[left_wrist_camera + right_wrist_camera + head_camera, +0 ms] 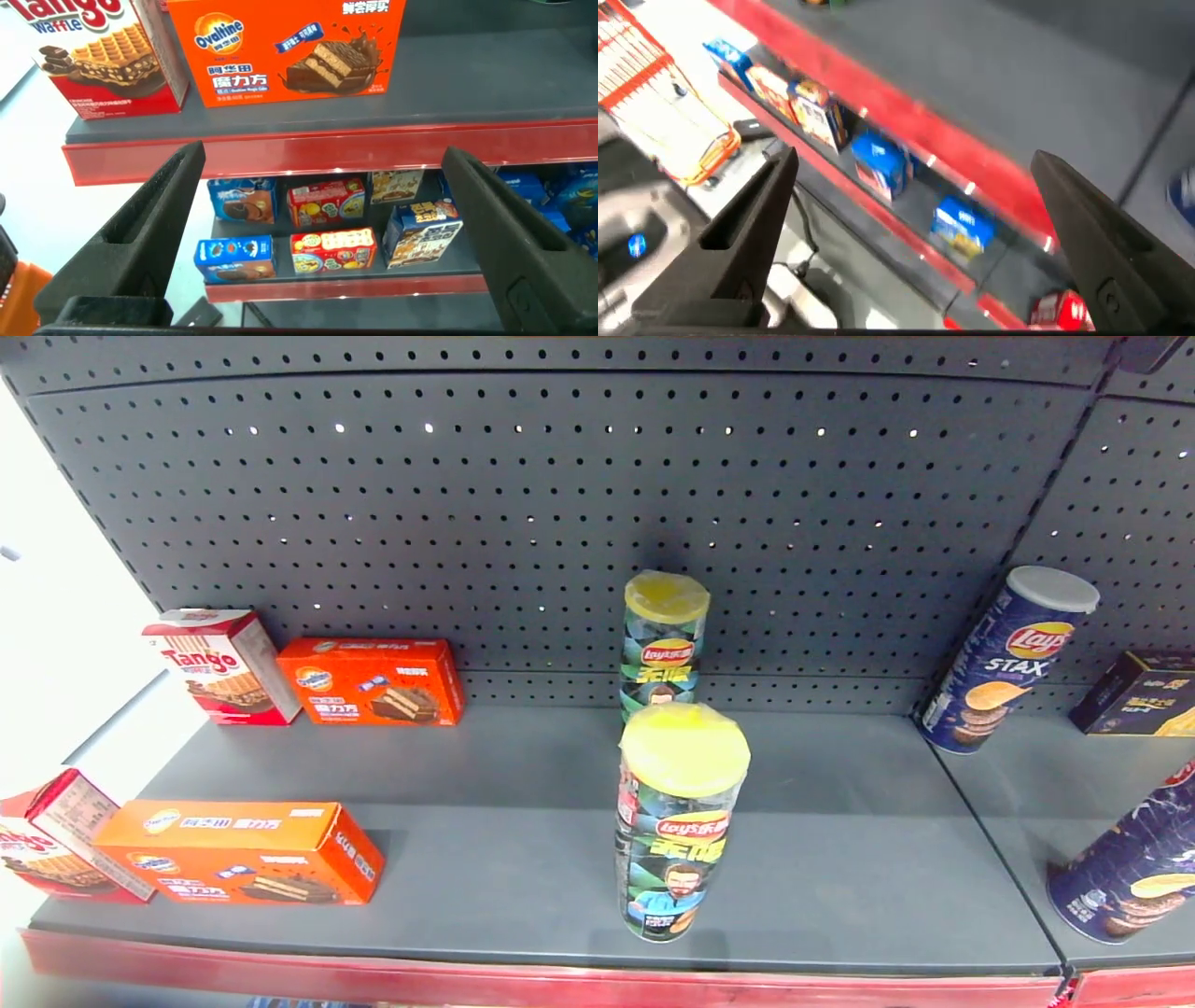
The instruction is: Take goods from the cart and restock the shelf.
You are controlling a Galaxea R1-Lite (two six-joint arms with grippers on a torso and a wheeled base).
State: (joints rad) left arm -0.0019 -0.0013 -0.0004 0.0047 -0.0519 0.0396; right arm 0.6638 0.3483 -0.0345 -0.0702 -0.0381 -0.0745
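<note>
The grey shelf (523, 840) holds two yellow-lidded chip cans upright at its middle, one near the front (680, 821) and one at the back (663, 642). On its left stand two orange wafer boxes (241, 852) (373, 679) and two red waffle boxes (224, 665) (56, 840). My left gripper (322, 233) is open and holds nothing, below the shelf's red front edge (327, 149), facing the orange box (285, 47) and a red waffle box (103, 51). My right gripper (920, 238) is open too, with nothing in it, below the red shelf edge (906, 103).
Dark blue chip cans (1008, 658) (1125, 868) and a dark box (1134, 693) sit on the adjoining shelf at the right. A pegboard wall (560, 513) backs the shelf. Lower shelves carry small snack boxes (327, 229) (878, 163). An orange-red wire cart (654, 103) stands beside the right gripper.
</note>
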